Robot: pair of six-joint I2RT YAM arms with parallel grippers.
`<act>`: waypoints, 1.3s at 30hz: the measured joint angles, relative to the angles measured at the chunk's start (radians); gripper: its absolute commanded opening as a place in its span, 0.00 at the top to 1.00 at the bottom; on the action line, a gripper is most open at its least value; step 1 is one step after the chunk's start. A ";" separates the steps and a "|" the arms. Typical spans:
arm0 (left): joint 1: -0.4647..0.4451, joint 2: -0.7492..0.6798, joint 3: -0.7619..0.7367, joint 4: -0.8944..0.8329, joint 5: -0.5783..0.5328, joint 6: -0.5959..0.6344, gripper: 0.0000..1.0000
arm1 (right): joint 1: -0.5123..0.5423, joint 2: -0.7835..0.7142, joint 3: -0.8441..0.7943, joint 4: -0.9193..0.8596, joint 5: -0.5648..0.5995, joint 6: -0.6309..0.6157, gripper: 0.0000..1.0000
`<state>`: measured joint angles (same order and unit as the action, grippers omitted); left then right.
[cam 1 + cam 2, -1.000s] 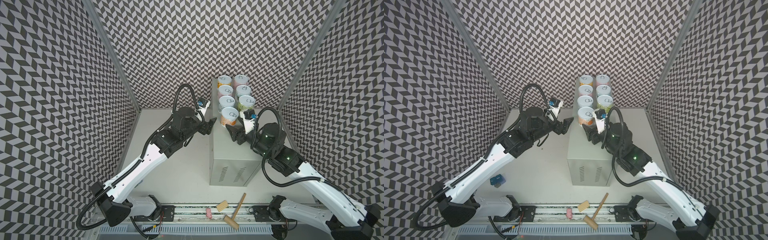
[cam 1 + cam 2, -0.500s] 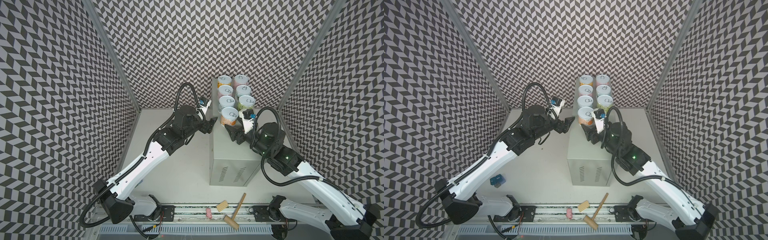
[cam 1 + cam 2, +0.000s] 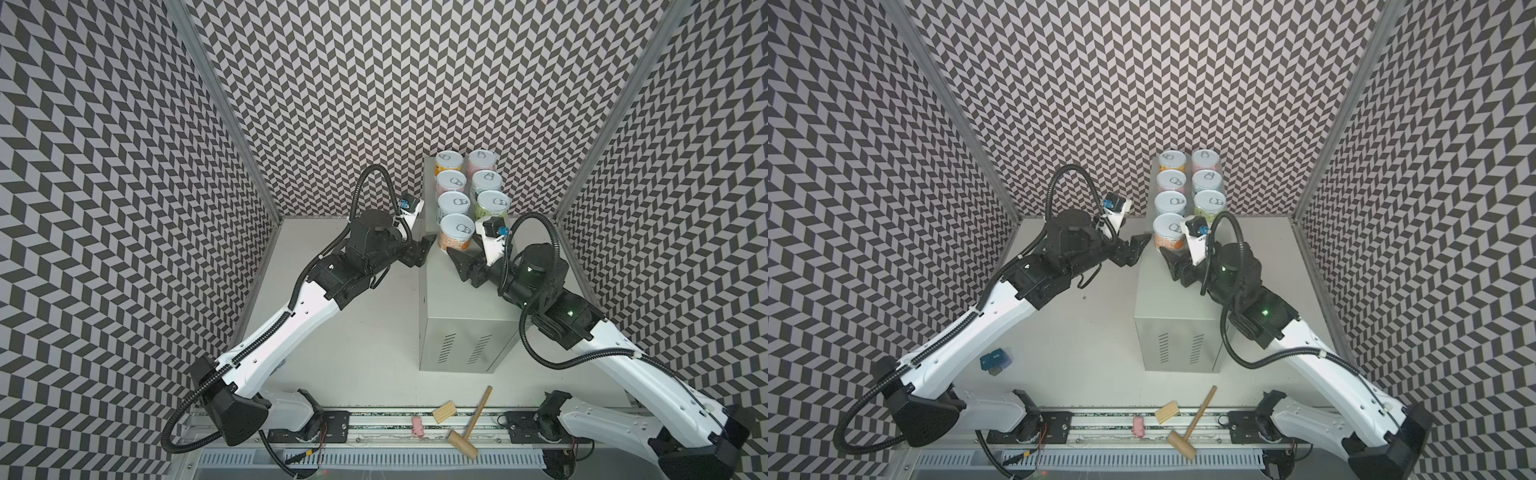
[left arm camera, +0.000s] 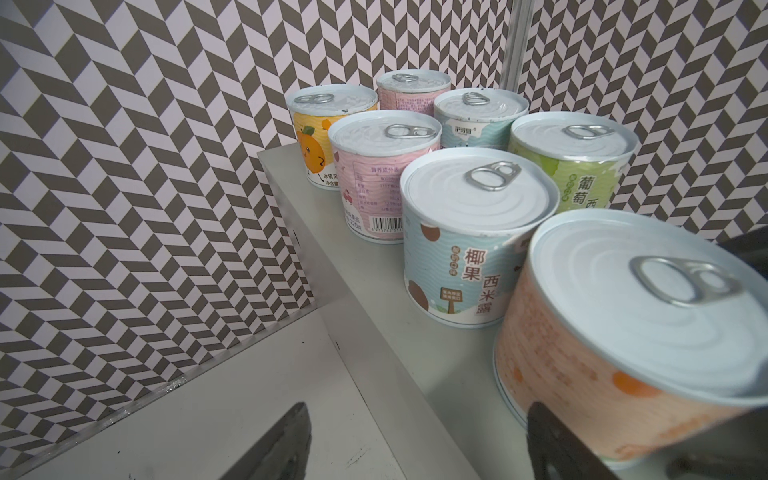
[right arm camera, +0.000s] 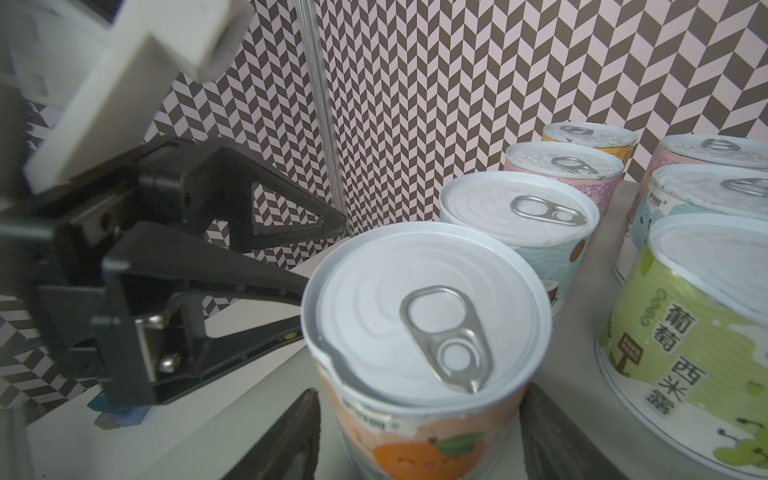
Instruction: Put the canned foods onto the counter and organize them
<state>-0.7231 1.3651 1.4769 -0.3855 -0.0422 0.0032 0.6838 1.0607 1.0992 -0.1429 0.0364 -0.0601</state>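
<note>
Three upright wall panels (image 3: 374,83), printed with a grey-and-white chevron pattern, enclosed the cell. Two bare aluminium corner posts (image 3: 224,108) joined them. The flat white tabletop (image 3: 365,332) was evenly lit. A metal rail (image 3: 374,424) ran along its front edge.

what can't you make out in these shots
Whether the right gripper touches the orange can: the right wrist view blurs its fingers at the bottom edge, and both top views show them too small.
What the blue object is: too small in a top view.
What the pink bit at the front is: too small in both top views.
The rear pink can label: mostly hidden by nearer cans, left wrist view.
</note>
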 measured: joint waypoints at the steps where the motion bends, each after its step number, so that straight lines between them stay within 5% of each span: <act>1: 0.000 0.004 0.003 0.000 0.005 0.000 0.18 | 0.000 0.000 0.000 0.000 0.000 0.000 0.27; 39: 0.006 0.021 0.010 0.003 0.061 -0.001 0.19 | -0.006 0.000 0.000 0.001 -0.005 0.000 0.27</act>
<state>-0.7174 1.3861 1.4872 -0.3820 0.0193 0.0021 0.6781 1.0607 1.0992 -0.1417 0.0311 -0.0605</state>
